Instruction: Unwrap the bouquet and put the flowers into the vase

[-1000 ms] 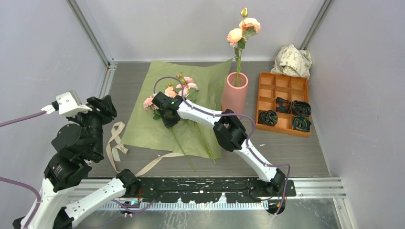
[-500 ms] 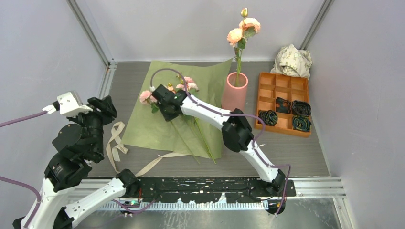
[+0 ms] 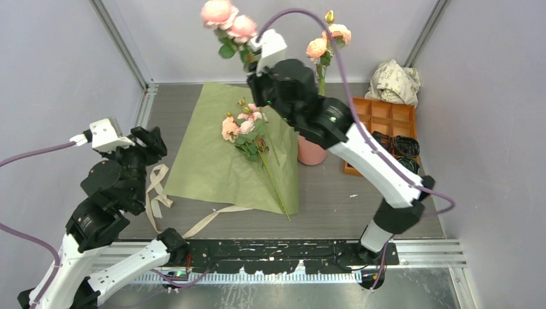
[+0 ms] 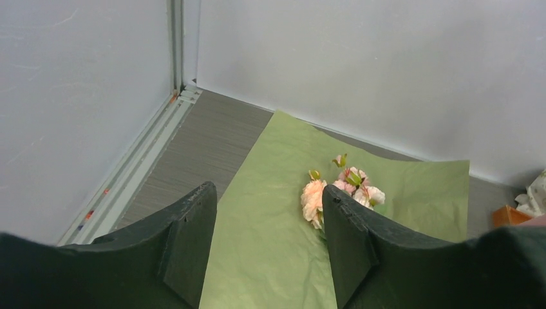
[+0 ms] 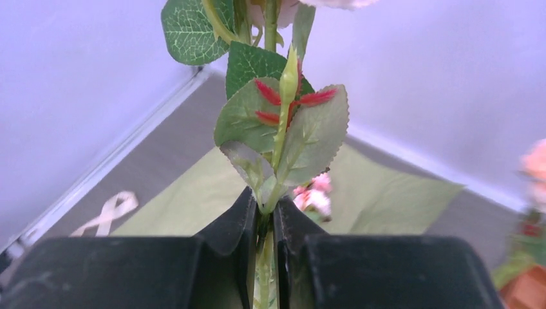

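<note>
The right end effector (image 5: 265, 212) was clamped narrowly on the leafy green stem of a pink rose spray (image 3: 225, 16), held high and left of the tall salmon-pink cylindrical vase (image 3: 310, 153). The stem end should be centred over the vase mouth before lowering. A second earlier this end effector gripped low on the same stem as it lay on the paper. The left end effector (image 4: 267, 206) hung open and empty.

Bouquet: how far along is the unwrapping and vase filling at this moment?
Done: the olive-green wrapping paper lies open, the beige ribbon lies loose, one peach rose stem stands in the salmon-pink cylinder vase. In hand: the right gripper, shut on a pink rose stem, holds it high. Left: a cluster of pink roses on the paper; the left gripper is open, empty.
</note>
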Tool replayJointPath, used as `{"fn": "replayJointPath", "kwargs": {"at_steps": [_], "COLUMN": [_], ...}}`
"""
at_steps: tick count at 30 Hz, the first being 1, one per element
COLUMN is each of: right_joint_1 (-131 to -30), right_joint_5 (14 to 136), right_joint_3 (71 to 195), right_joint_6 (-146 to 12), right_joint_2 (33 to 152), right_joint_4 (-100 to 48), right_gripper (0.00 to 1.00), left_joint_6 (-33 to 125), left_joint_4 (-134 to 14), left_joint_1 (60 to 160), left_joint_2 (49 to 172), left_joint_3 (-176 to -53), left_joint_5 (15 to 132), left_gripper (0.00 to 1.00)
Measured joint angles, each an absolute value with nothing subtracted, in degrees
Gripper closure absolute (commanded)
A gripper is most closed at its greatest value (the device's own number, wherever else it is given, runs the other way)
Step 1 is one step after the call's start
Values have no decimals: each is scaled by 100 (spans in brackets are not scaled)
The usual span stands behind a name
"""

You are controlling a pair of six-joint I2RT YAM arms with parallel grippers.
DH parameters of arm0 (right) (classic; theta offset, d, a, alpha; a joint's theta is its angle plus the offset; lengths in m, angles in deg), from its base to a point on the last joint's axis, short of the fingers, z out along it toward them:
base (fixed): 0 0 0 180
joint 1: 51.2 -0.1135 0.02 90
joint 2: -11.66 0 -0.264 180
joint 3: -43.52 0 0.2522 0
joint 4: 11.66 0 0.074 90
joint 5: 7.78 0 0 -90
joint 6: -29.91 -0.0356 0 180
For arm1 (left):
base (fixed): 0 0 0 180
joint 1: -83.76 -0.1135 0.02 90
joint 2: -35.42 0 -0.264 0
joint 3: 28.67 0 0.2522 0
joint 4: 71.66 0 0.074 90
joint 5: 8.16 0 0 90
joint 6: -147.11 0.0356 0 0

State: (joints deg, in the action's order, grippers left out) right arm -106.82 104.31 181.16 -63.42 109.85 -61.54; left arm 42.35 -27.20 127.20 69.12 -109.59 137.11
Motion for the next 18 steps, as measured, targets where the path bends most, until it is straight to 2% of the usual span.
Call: {"fn": "replayJointPath", "kwargs": {"at_steps": [10, 18], "right_joint_1": [-10649, -10279], "right_joint_5": [11548, 12330], "right_joint_3": [16017, 15368], "right_joint_6": [-4854, -3599], "right_joint_2": [8819, 8461], "right_joint_4": [-3597, -1684], "right_gripper": [99, 99], "left_joint_6": [4180, 3966], "left_joint_4": [-2751, -2814], "left_joint_1": [12720, 12720], "left_joint_2": [7342, 7653], "left_joint_3": [-10959, -10959], "left_joint_5": [13307, 12942], "left_gripper": [37, 37]}}
